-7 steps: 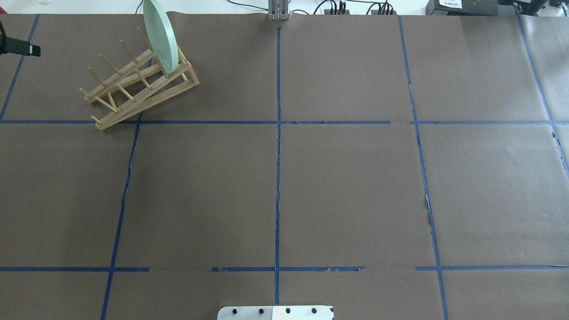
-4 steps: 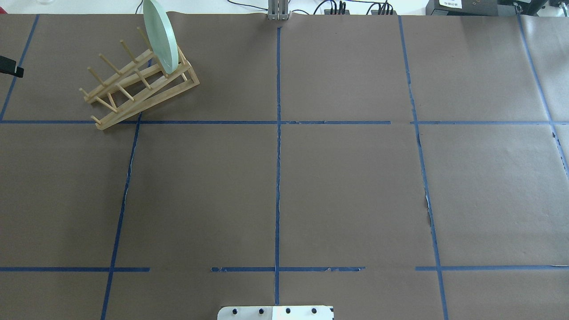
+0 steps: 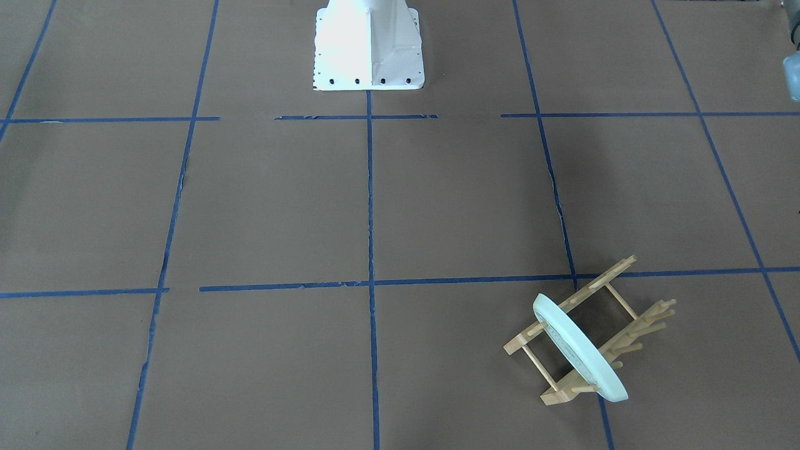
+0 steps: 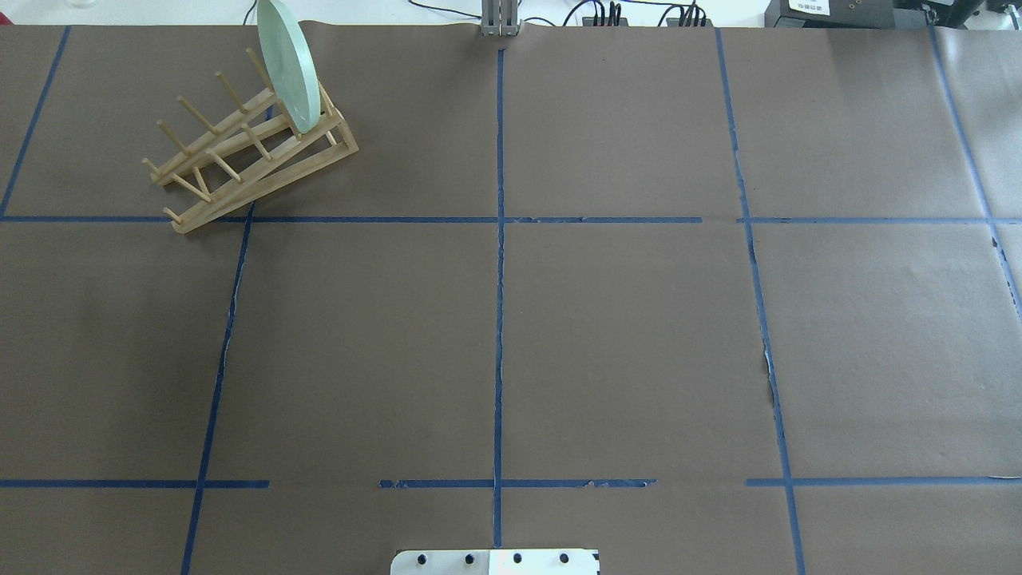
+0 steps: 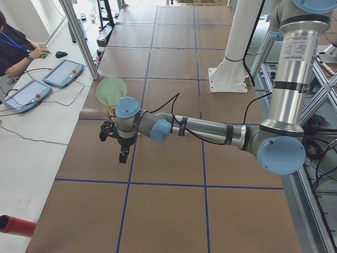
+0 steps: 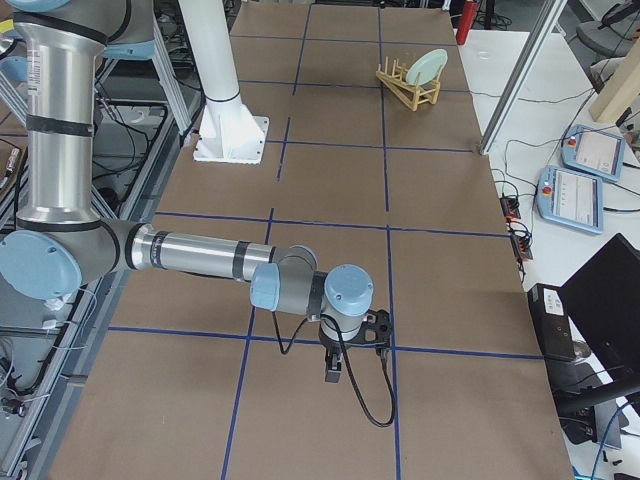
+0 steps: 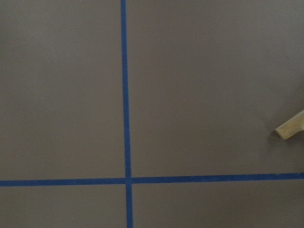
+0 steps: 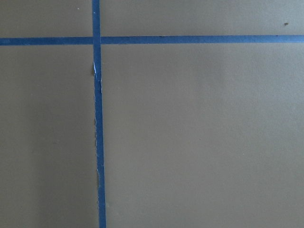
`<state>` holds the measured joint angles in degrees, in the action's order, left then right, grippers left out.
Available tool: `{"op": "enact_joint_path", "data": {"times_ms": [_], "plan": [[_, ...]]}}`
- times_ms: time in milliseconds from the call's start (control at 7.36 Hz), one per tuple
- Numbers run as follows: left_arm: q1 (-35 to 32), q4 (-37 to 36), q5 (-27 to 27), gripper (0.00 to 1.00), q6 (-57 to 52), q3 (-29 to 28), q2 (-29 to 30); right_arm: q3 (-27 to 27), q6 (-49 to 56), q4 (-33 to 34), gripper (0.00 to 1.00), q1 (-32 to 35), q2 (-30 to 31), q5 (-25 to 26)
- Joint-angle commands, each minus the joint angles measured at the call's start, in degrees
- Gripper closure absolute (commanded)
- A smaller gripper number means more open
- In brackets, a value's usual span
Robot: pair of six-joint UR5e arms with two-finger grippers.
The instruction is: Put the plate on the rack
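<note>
The pale mint-green plate (image 4: 287, 68) stands on edge in the end slot of the light-wood rack (image 4: 239, 160) at the table's far left. It also shows in the front view, plate (image 3: 578, 350) and rack (image 3: 625, 312). My left gripper (image 5: 122, 155) shows only in the exterior left view, above the paper beside the rack and apart from it; I cannot tell whether it is open or shut. The left wrist view shows one rack end (image 7: 290, 127). My right gripper (image 6: 333, 375) shows only in the exterior right view, far from the rack (image 6: 410, 90); I cannot tell its state.
Brown paper with a blue tape grid (image 4: 499, 239) covers the table. The white robot base (image 4: 495, 561) stands at the near middle edge. Cables and boxes (image 4: 639, 12) line the far edge. An operator (image 5: 16, 45) sits at tablets beyond the table.
The dark tip of my left gripper, seen at the overhead view's left edge, has moved further left and out of that view. Plate and rack have not moved.
</note>
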<state>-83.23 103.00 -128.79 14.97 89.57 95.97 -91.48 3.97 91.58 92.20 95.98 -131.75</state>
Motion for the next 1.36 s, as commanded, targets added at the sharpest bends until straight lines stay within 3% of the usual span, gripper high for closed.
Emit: {"op": "enact_joint_path", "data": {"times_ms": [0, 407, 815, 1222], "plan": [[-3.08, -1.57, -0.59, 0.0, -11.22, -5.96, -0.61, -0.02, -0.01, 0.0, 0.0, 0.0, 0.0, 0.0], [-4.04, -2.72, -6.11, 0.0, -13.48, -4.85, -6.65, 0.07, -0.01, 0.0, 0.0, 0.0, 0.0, 0.0], [-5.54, -3.33, -6.12, 0.0, -13.48, 3.32, -12.47, -0.02, -0.01, 0.0, 0.0, 0.0, 0.0, 0.0], [-9.13, -3.33, -6.12, 0.0, -13.48, 5.0, -12.65, -0.02, -0.01, 0.0, 0.0, 0.0, 0.0, 0.0]]}}
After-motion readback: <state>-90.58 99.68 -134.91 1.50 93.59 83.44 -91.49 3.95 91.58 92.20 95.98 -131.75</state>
